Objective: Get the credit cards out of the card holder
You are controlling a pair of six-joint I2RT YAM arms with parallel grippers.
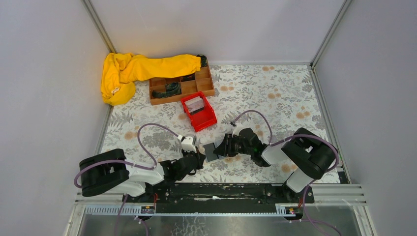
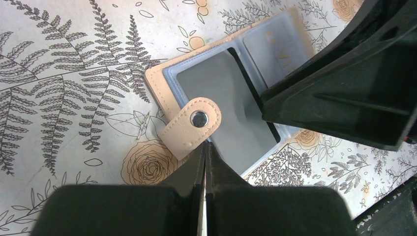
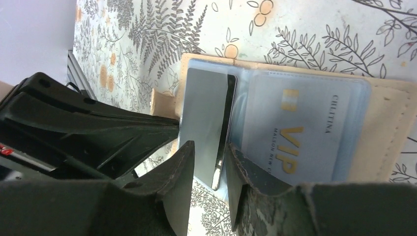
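Note:
The card holder [image 1: 211, 151] lies open on the flowered table between my two grippers, tan inner side [image 2: 157, 81] up, with clear sleeves. A grey card [image 2: 221, 93] lies inside its sleeve; it also shows in the right wrist view [image 3: 204, 108]. A pale "VIP" card [image 3: 300, 132] sits in the neighbouring sleeve. My left gripper [image 2: 205, 145] is shut at the holder's edge by the tan snap strap [image 2: 192, 128]. My right gripper [image 3: 209, 152] is open, its fingers either side of the grey card's near edge.
A red bin [image 1: 198, 111] with a whitish card in it stands behind the holder. Further back are a brown wooden compartment tray [image 1: 182, 86] and a yellow cloth [image 1: 133, 71]. Walls close in the table's left, back and right.

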